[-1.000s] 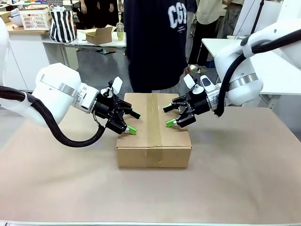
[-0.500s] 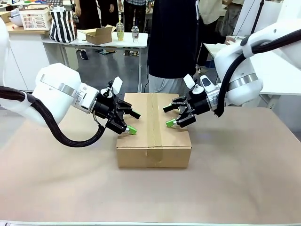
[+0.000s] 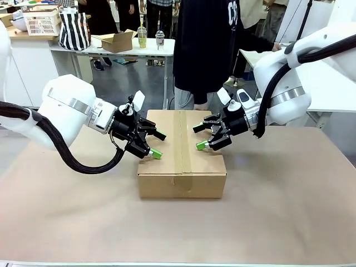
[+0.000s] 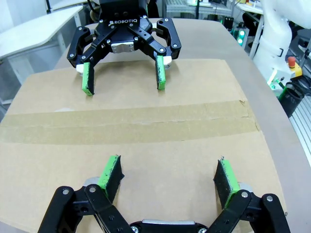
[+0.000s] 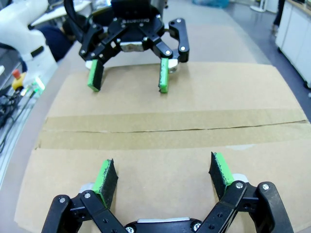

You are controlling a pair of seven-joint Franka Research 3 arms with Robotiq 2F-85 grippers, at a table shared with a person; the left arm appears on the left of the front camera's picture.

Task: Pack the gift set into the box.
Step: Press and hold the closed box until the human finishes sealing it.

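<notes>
Hovering over one box, taped shut; two hands; left hand wide; right hand wide

The one word I can read plainly is "ROBOTIQ", in white capitals on the black body of the right gripper, at the top centre of the left wrist view. The left gripper bears a similar pale line at the top of the right wrist view, too blurred to read. White lettering on a person's dark shirt is cut by the frame's top edge.
</notes>
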